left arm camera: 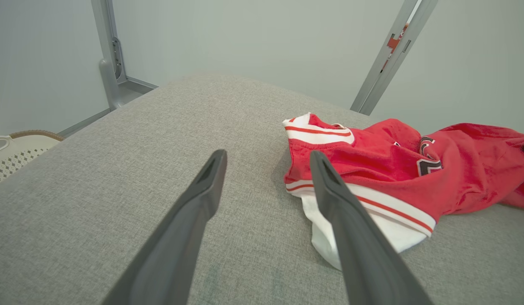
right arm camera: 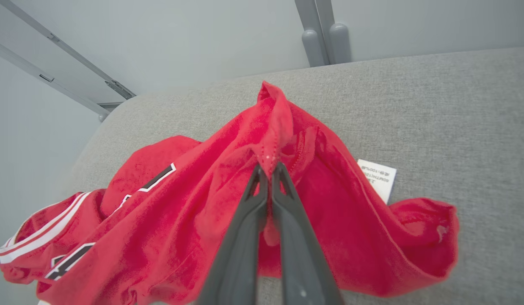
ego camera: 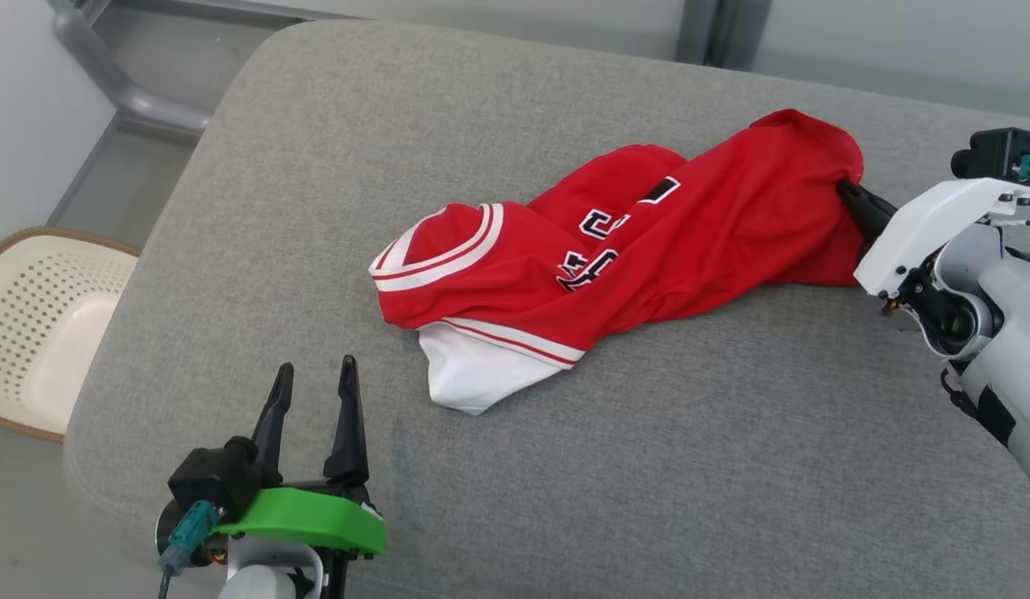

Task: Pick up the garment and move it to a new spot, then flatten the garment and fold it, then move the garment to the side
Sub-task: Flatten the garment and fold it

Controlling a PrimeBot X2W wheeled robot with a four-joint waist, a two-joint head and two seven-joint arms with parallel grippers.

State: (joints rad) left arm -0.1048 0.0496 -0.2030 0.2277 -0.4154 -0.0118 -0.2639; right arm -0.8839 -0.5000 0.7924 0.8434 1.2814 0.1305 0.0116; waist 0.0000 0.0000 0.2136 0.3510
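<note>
At the right edge of the head view, my right hand (ego camera: pixel 849 191) is clenched on the jersey (ego camera: pixel 648 249), which lies crumpled mid-frame on the cushion (ego camera: pixel 315 166), my left hand (ego camera: pixel 315 376) hangs released, and I judge the pickup under way, calling next for a clean lift.

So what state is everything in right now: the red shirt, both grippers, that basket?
red jersey: crumpled on the grey cushion, one end pinched.
right gripper: shut on the jersey's fabric.
left gripper: open, holding nothing, apart from the jersey.
basket: beside the cushion, visible part empty.
</note>
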